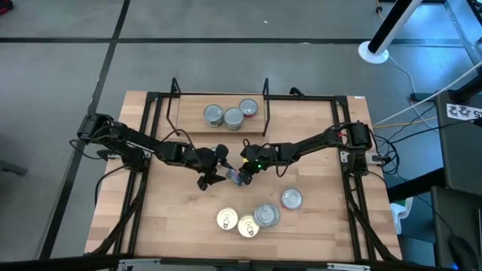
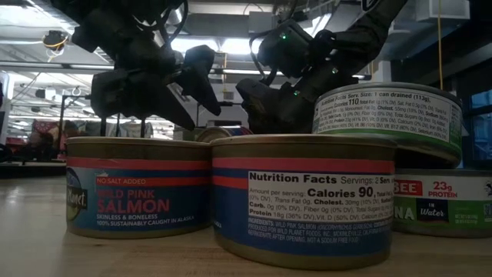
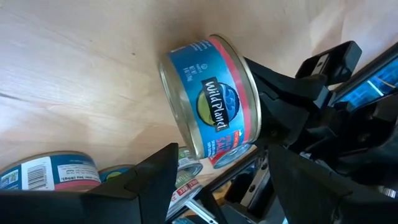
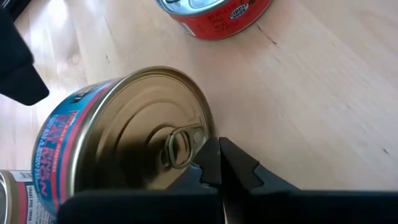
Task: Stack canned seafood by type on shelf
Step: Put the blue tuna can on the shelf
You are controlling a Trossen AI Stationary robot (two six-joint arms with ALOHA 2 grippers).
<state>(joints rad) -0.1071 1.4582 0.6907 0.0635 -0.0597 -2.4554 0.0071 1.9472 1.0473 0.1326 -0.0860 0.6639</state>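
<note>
**Tipped salmon can between my two grippers**

A blue can (image 3: pixel 211 96) is held tilted up off the table at mid-table, between my left gripper (image 1: pixel 213 169) and my right gripper (image 1: pixel 246 167). My left fingers stand open short of the can without clamping it. My right fingers (image 4: pixel 227 163) are pressed shut, their tips pinching the rim of its gold pull-tab lid.

I judge the can stiff, fairly heavy for its size, and smooth-walled, so it could roll or slip while it is held tipped. The curved side wall looks the best place to hold, one finger on each side, clear of the pull-tab.

Its label reads "Wild Planet". In the low view two front cans read "Wild Pink Salmon", "No Salt Added" and "Nutrition Facts, Calories 90".

Three cans already stand on the shelf (image 1: pixel 188 120); one red-sided can (image 4: pixel 217 15) shows nearby. Four more sit near the table's front edge.
</note>
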